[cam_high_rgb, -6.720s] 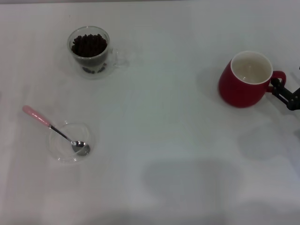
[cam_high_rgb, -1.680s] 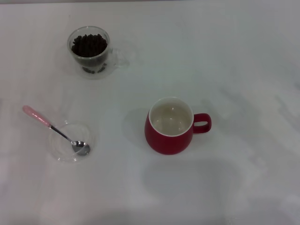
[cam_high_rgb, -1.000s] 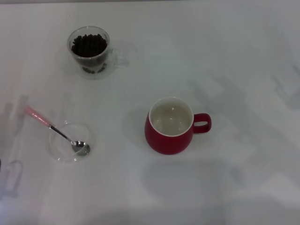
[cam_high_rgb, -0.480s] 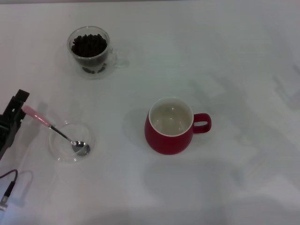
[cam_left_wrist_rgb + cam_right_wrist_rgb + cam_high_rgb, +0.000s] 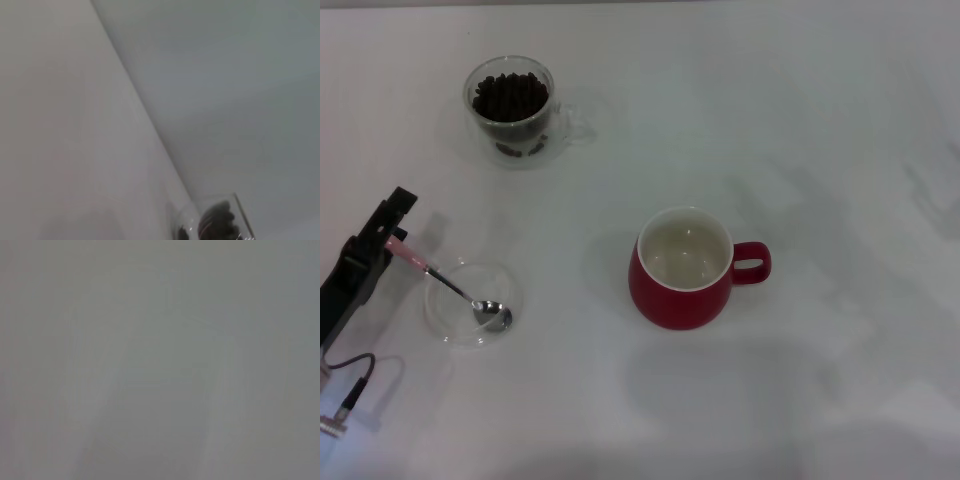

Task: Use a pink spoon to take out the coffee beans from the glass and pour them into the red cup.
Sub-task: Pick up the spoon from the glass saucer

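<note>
The pink spoon lies with its metal bowl in a flat clear saucer at the left and its pink handle pointing back-left. My left gripper is at the handle's end, open, with the handle tip between its fingers. The glass full of coffee beans stands at the back left; it also shows in the left wrist view. The red cup stands empty in the middle, handle to the right. My right gripper is out of view.
A thin cable with a plug trails from the left arm at the front left. The white table stretches around the cup. The right wrist view shows only blank surface.
The red cup was moved from the right to the middle and the right gripper left the view. My left gripper has come in from the left and reached the spoon's handle end.
</note>
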